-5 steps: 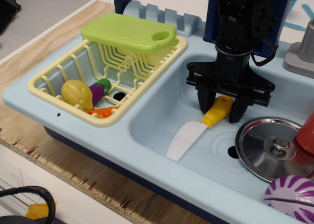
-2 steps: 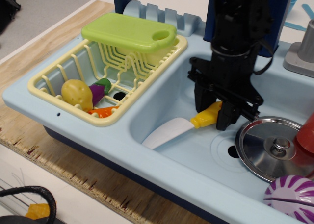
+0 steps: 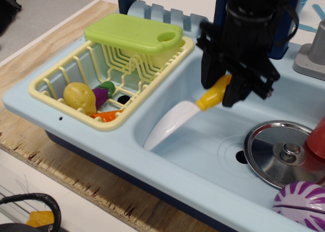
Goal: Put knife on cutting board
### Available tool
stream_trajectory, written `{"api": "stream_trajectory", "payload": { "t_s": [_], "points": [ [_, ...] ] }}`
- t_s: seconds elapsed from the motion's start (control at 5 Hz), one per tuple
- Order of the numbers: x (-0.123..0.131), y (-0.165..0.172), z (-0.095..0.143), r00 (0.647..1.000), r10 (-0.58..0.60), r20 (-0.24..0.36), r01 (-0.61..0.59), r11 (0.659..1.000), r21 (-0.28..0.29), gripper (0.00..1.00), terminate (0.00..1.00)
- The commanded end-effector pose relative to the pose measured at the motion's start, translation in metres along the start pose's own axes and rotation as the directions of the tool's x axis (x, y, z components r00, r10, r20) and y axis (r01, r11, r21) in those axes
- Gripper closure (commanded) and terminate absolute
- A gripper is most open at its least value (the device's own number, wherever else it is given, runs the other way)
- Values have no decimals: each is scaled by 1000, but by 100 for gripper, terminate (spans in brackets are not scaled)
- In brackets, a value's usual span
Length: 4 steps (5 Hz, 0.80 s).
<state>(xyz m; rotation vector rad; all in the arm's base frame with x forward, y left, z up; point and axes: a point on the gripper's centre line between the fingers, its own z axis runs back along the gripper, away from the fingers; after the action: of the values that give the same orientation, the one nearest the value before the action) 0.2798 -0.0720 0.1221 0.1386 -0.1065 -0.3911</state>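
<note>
Claw [image 3: 222,88] pinches knife [image 3: 177,118] handle, blade slanting down-left.

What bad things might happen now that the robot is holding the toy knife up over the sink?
The pincer grips only the yellow handle end of the knife, and the long white blade hangs down toward the sink, so it might swing or slip out. The cutting board sits up on the back rim of the dish rack, so a bump from the blade could knock it off. The low blade tip might also catch the rack's edge on the way over.

White-and-yellow knife [image 3: 187,112] — lime-green cutting board [image 3: 133,33]
</note>
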Motion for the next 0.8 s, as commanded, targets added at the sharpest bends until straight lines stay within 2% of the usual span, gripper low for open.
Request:
{"api": "stream_trajectory", "payload": {
  "t_s": [0.0, 0.4, 0.6],
  "points": [
    [20, 19, 42, 994, -46, 103, 39, 997, 73, 100, 0],
    [38, 31, 77, 993, -66, 103, 52, 990, 134, 100, 0],
    [40, 37, 86, 995, -69, 77, 56, 985, 161, 100, 0]
  ]
}}
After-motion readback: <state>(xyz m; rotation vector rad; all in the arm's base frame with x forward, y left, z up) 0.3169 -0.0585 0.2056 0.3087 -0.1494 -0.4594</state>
